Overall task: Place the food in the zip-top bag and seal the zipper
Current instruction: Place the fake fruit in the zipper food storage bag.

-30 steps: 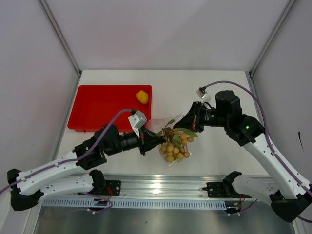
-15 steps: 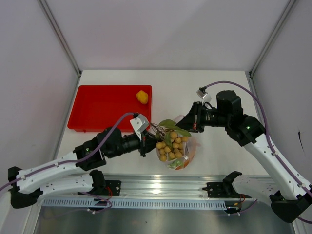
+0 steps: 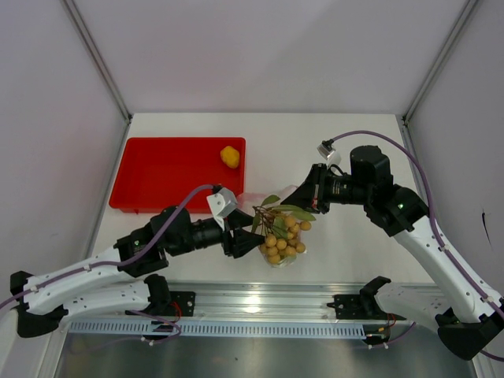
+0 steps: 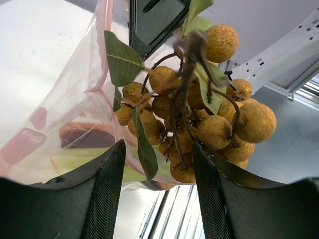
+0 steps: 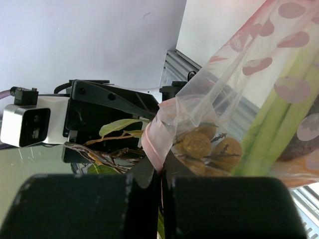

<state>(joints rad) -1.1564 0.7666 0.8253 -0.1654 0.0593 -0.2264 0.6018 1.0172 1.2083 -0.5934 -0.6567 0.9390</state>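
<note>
The clear zip-top bag (image 4: pixel 60 104) with pink dots hangs from my right gripper (image 5: pixel 160 167), which is shut on the pink zipper (image 5: pixel 153 133) strip at its mouth. A bunch of tan berries (image 3: pixel 282 236) with green leaves sits at the bag's mouth, and some berries (image 5: pixel 199 144) show through the plastic. Green-white stalks (image 5: pixel 271 129) and a purple-brown piece (image 4: pixel 84 139) lie inside the bag. My left gripper (image 3: pixel 257 241) is open just left of the bunch, and its fingers (image 4: pixel 107 194) touch nothing. A small yellow fruit (image 3: pixel 229 156) rests in the red tray.
The red tray (image 3: pixel 157 181) lies at the back left of the white table. A metal rail (image 3: pixel 260 303) runs along the near edge below the bag. White walls close in both sides.
My left gripper has opened and let go of the berry bunch. The bunch now hangs at the bag's mouth. The right gripper kept its hold.
</note>
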